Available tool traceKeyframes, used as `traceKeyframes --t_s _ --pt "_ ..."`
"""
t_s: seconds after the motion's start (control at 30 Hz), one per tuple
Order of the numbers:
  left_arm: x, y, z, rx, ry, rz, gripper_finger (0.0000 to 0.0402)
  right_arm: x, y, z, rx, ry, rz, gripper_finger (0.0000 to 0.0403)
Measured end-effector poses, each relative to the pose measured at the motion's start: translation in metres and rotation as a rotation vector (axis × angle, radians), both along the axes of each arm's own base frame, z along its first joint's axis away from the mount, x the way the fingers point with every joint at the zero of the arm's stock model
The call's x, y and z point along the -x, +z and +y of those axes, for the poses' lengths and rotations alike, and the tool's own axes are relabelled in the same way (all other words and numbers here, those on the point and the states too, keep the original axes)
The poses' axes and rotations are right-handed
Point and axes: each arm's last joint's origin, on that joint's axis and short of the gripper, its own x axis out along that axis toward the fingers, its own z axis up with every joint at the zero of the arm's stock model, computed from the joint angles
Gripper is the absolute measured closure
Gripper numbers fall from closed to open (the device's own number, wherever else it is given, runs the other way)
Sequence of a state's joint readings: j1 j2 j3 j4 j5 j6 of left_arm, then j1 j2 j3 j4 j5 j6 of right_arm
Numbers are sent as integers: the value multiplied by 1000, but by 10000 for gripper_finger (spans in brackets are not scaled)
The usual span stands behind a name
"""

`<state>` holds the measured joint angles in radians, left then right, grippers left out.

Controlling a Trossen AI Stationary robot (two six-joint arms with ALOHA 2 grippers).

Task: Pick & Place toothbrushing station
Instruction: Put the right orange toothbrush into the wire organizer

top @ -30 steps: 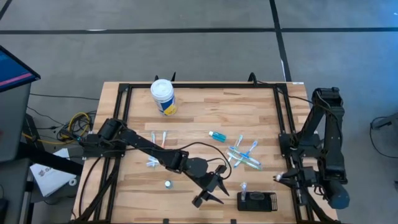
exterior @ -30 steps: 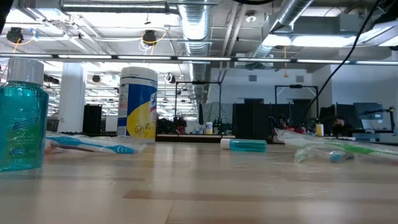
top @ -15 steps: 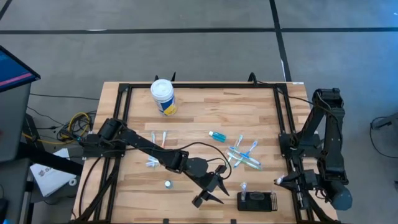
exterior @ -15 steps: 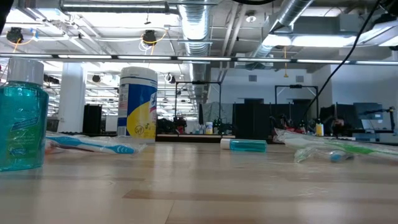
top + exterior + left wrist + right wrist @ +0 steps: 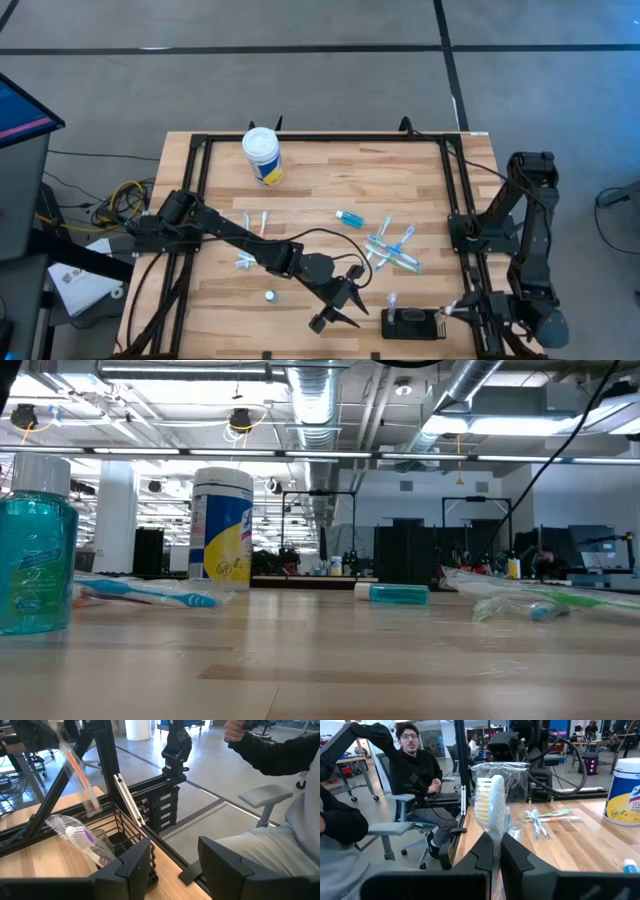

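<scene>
Right hand (image 5: 453, 309) has moved level toward the holder (image 5: 412, 323), now at its right end, fingers (image 5: 512, 860) pinched on a wrapped toothbrush (image 5: 490, 802). Left hand (image 5: 335, 312) unmoved just left of the holder, jaws spread, nothing in them. Holder sits at the desk's (image 5: 330, 170) near edge, right of centre.
</scene>
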<state>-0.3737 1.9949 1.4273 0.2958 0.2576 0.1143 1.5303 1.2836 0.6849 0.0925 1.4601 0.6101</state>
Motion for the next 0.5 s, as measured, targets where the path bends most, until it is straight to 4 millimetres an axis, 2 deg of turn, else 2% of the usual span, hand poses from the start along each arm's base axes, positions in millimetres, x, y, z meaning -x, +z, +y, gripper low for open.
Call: traceKeyframes --t_s 0.27,0.5 --pt "0 0 0 -2 5 -1 243 -1 -6 7 -9 -4 -2 397" --pt "0 0 0 -1 4 -1 243 -1 -1 14 6 14 -11 397"
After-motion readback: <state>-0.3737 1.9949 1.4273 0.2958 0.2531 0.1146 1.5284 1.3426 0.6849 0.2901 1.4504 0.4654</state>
